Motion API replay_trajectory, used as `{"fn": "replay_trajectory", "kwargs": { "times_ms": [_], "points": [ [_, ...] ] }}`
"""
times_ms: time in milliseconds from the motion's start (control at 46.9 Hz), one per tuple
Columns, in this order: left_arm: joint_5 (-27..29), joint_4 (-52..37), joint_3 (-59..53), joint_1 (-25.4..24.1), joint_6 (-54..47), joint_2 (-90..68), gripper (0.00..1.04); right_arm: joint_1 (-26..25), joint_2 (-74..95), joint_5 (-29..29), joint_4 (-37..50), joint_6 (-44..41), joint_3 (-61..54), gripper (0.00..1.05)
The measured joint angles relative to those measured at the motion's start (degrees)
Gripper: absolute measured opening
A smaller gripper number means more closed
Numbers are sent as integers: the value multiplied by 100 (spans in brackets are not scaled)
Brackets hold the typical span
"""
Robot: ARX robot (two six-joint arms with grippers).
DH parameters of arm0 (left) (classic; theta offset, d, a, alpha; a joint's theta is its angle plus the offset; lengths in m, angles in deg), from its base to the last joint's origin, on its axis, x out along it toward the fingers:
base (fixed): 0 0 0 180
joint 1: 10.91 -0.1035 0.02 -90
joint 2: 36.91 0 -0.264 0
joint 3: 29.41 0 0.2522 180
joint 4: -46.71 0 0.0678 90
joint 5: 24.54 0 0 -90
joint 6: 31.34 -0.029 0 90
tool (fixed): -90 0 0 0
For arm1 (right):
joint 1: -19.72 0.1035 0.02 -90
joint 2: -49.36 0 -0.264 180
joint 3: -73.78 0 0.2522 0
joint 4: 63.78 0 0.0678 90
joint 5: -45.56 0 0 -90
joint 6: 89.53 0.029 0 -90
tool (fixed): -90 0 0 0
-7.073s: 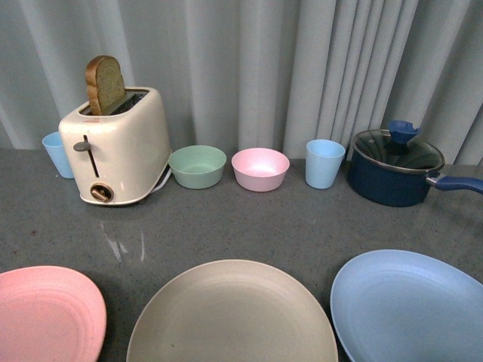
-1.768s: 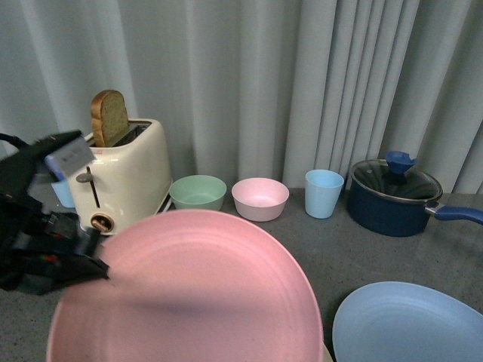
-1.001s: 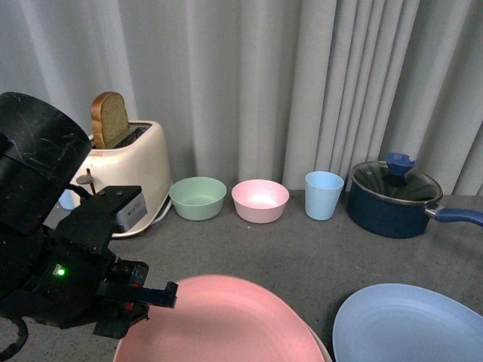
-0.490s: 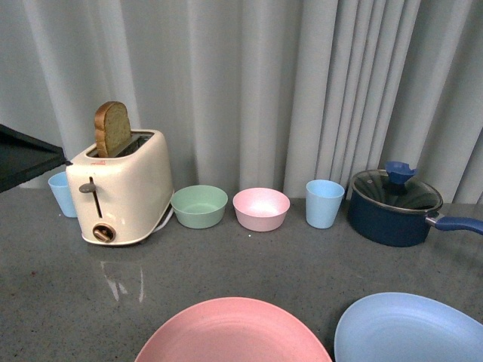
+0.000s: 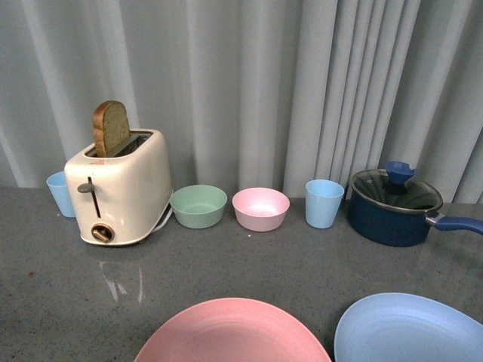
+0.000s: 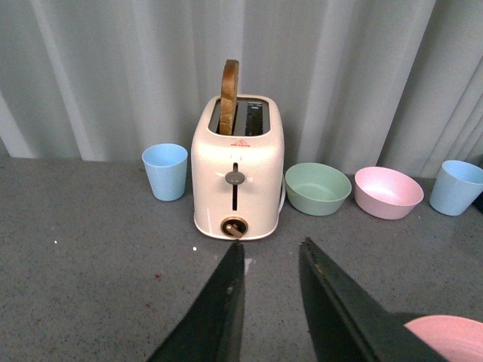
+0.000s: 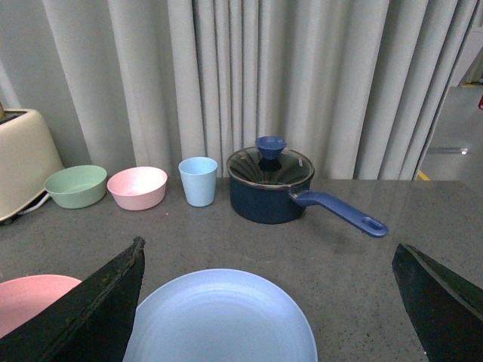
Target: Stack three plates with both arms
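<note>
The pink plate lies at the table's near middle; the beige-tan plate is hidden, I cannot see it. The pink plate's edge also shows in the left wrist view and the right wrist view. The light blue plate lies to its right on the table and fills the near part of the right wrist view. My left gripper is open and empty above the grey table, pointing toward the toaster. My right gripper is wide open and empty above the light blue plate. Neither arm shows in the front view.
At the back stand a cream toaster with a bread slice, a blue cup beside it, a mint-green bowl, a pink bowl, another blue cup and a dark blue lidded pot with its handle pointing right. Grey curtain behind.
The left arm carried the pink plate to the middle, set it down where the beige-tan plate lay, let go and drew back out of the front view.
</note>
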Motion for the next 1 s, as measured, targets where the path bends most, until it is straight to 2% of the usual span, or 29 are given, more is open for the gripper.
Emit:
{"fn": "replay_trajectory", "kwargs": {
  "times_ms": [85,320,426,1001],
  "points": [
    [-11,192,-229,-4,-11,459,3,0,0,0,0,0,0,97],
    [-13,651,-549,-7,-61,1220,4,0,0,0,0,0,0,97],
    [-11,439,-787,-7,-72,1309,4,2,0,0,0,0,0,97],
    [-15,2271,-820,-7,-76,3329,4,0,0,0,0,0,0,97]
  ]
}}
